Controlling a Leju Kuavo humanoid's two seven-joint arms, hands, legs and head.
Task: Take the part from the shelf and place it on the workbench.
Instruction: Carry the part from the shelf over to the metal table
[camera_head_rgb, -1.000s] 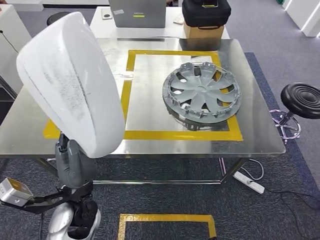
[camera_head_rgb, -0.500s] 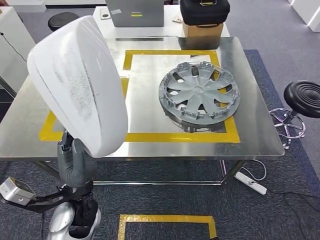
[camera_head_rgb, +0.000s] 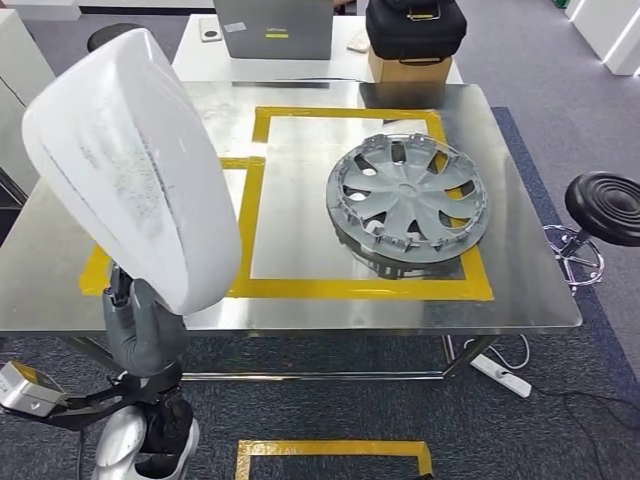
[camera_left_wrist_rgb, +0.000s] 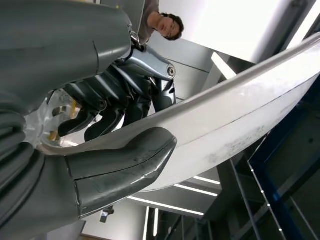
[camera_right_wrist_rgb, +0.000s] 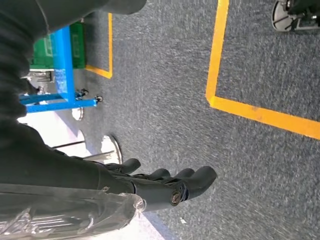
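A steel counter (camera_head_rgb: 302, 290) fills the middle of the head view, marked with yellow tape (camera_head_rgb: 249, 220) in rectangles. A large white curved part (camera_head_rgb: 128, 170) covers the left side of the frame, held up in the air in front of the counter's near-left edge, tilted, its lower end in the left hand (camera_head_rgb: 140, 325) at the lower left. In the left wrist view the thick grey thumb presses one face of the white part (camera_left_wrist_rgb: 234, 115) while the darker fingers (camera_left_wrist_rgb: 109, 112) lie against the other, so the left hand (camera_left_wrist_rgb: 113, 145) grasps it. A grey wheel cover (camera_head_rgb: 407, 195) lies flat on the counter, right of centre, inside the taped rectangle. A black stool (camera_head_rgb: 607, 205) stands at the right edge. In the right wrist view the right hand (camera_right_wrist_rgb: 162, 185) hangs over grey carpet, fingers stretched out side by side, apparently holding nothing, though its palm is hidden.
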